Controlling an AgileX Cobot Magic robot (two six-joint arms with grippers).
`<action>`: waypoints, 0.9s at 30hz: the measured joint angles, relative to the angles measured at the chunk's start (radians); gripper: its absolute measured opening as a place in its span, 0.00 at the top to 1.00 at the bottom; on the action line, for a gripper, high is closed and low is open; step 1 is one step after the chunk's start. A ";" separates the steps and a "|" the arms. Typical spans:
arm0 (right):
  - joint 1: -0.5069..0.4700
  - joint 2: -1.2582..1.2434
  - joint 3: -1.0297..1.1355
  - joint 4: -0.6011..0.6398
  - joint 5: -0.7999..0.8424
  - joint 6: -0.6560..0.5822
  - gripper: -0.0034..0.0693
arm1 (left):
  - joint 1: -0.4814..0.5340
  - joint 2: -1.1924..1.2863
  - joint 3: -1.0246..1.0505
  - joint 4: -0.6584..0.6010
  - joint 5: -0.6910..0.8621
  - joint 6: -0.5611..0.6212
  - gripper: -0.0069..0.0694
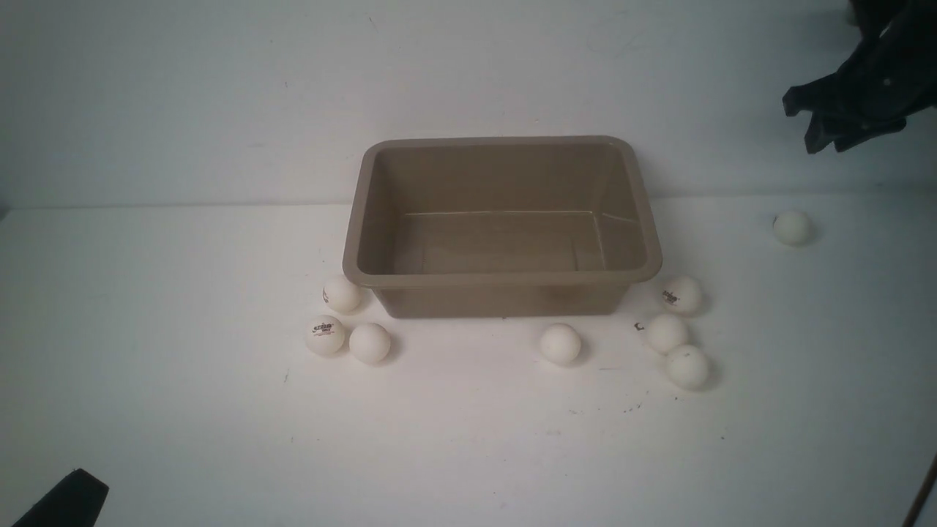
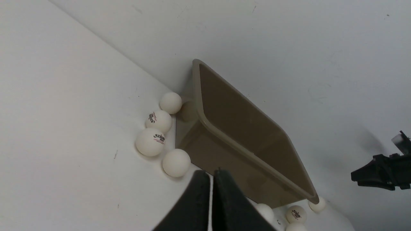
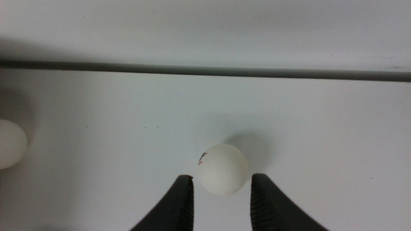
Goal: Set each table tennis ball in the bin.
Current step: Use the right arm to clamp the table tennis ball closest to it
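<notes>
Front view first, Ana. Where does everything sit?

Ana: The taupe rectangular plastic bin (image 1: 501,279) stands in the middle of the white table (image 1: 183,410), its back close to the white wall (image 1: 219,88). Every one of the small matte white table tennis balls (image 1: 561,344) that I can see lies outside it, on the tabletop. Three cluster at its front left corner, and one lies alone just before the front wall. Three more bunch by the front right corner, and one lone ball (image 1: 792,227) sits well off to the right, near the wall.

Ben: And the right gripper?

Ana: The right gripper (image 1: 823,124) hangs high at the far right, above that lone ball. In the right wrist view its black fingers (image 3: 184,202) stand apart. The ball shows between the tips with a sliver of table on each side. It rests on the table over its own shadow, not gripped.

Ben: The left one?

Ana: The left gripper (image 2: 211,173) hangs high at the near left corner of the table, well apart from the bin. In the left wrist view its two fingers are pressed together with only a thin line between them, closed on nothing. That same view shows four balls in a row beside the bin's left end — two of them with a small dark logo.
</notes>
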 joint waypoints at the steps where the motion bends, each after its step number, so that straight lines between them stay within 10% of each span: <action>1: 0.000 0.000 0.000 0.004 0.000 0.000 0.60 | 0.000 0.000 0.000 0.000 0.004 0.000 0.91; 11: 0.001 0.000 0.000 0.198 -0.023 0.093 0.59 | 0.000 0.000 0.000 0.000 0.007 0.002 0.91; 27: 0.024 0.043 0.000 0.024 -0.006 0.085 0.56 | 0.000 0.000 0.000 0.000 0.008 0.030 0.91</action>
